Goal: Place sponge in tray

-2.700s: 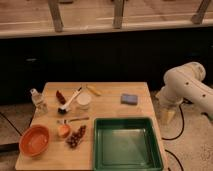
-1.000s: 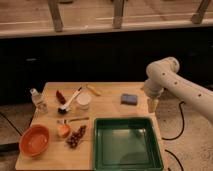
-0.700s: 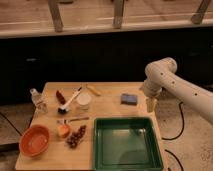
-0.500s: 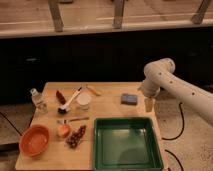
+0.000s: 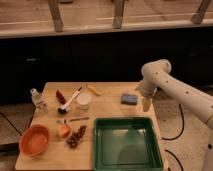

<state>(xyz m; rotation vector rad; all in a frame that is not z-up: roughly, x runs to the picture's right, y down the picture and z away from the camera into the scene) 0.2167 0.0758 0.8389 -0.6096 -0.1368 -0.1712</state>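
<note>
The sponge [image 5: 129, 98] is a small flat blue-grey block lying on the wooden table near its back right corner. The tray [image 5: 128, 159] is a large dark-green square with a raised rim at the table's front right, and it holds nothing. My gripper [image 5: 146, 104] hangs from the white arm, pointing down just right of the sponge and a little above the table, beyond the tray's far right corner. It holds nothing that I can see.
A white cup [image 5: 83, 101], a white-handled dish brush [image 5: 69, 101], a small bottle [image 5: 38, 100], an orange bowl [image 5: 34, 140], an orange fruit [image 5: 63, 131] and grapes [image 5: 76, 137] lie on the left half of the table [image 5: 107, 110]. A dark counter stands behind.
The arm has swung in from the right and moved left toward the sponge. The gripper is now lower and closer to it. The sponge and tray have not moved.
</note>
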